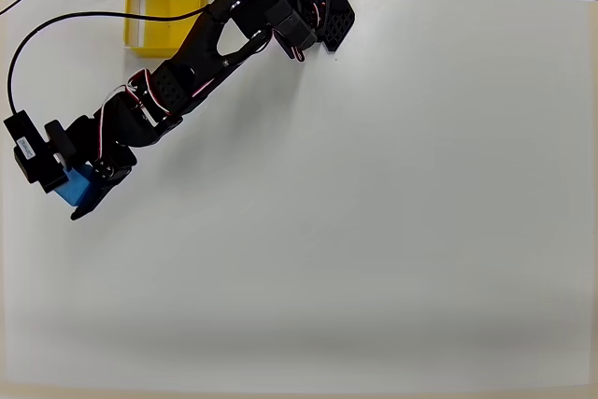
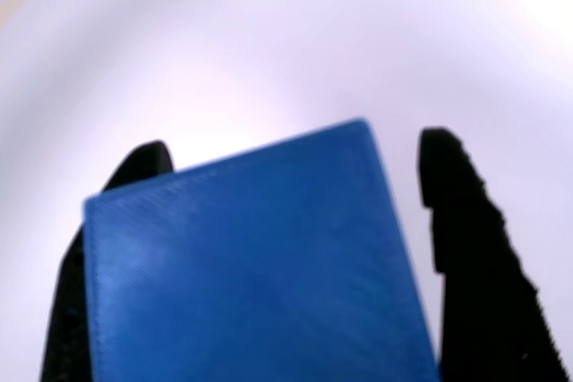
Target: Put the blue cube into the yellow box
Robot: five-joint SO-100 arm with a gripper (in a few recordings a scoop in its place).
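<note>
Between the fingers: blue cube [image 2: 255, 261] | pincer [image 2: 295, 248] closed on cube | yellow box [image 1: 166, 12] well apart

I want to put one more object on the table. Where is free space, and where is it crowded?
Free: the table right of the arm and across the whole lower half in the overhead view. Crowded: the upper left, where the yellow box, a cable and the gripper around the blue cube sit.
</note>
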